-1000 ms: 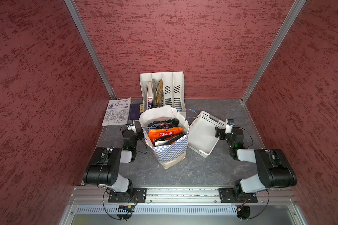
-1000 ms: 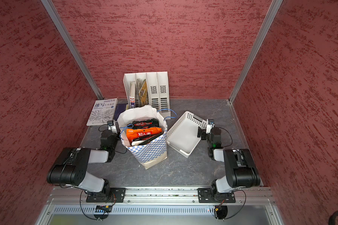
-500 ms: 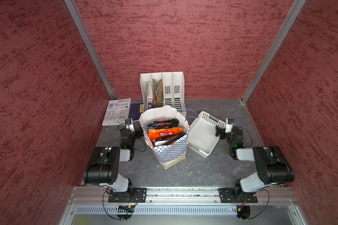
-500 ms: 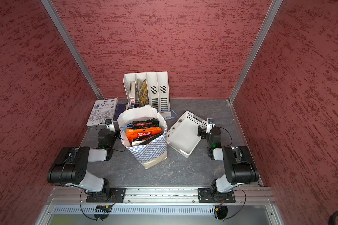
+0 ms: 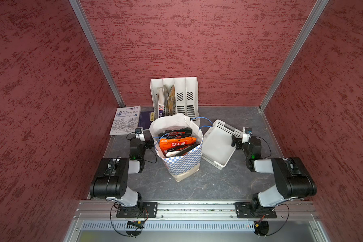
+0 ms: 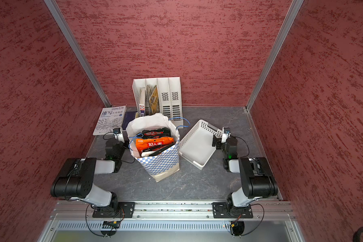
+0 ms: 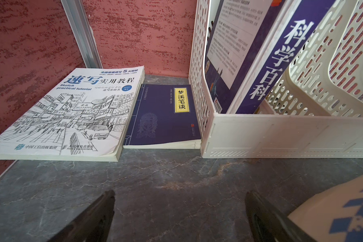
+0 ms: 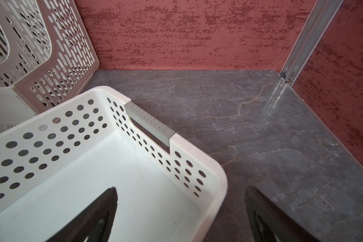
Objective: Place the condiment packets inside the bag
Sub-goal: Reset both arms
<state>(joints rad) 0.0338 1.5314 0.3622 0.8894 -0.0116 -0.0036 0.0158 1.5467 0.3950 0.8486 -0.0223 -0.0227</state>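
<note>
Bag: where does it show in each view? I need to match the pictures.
Top view: bag central, beside the basket.
Top view: bag central, beside the basket.
Left wrist: only its checked corner, beside a finger.
Right wrist: not in it.
Shared landmark: file rack, in all four views.

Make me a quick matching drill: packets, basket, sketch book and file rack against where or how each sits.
Things: 1 condiment packets; 2 basket; 3 sketch book; 4 file rack.
States: A standing upright, holding books; B empty, beside the bag; C inside the bag; D flat on the table.
Pairs: 1-C; 2-B; 3-D; 4-A.
</note>
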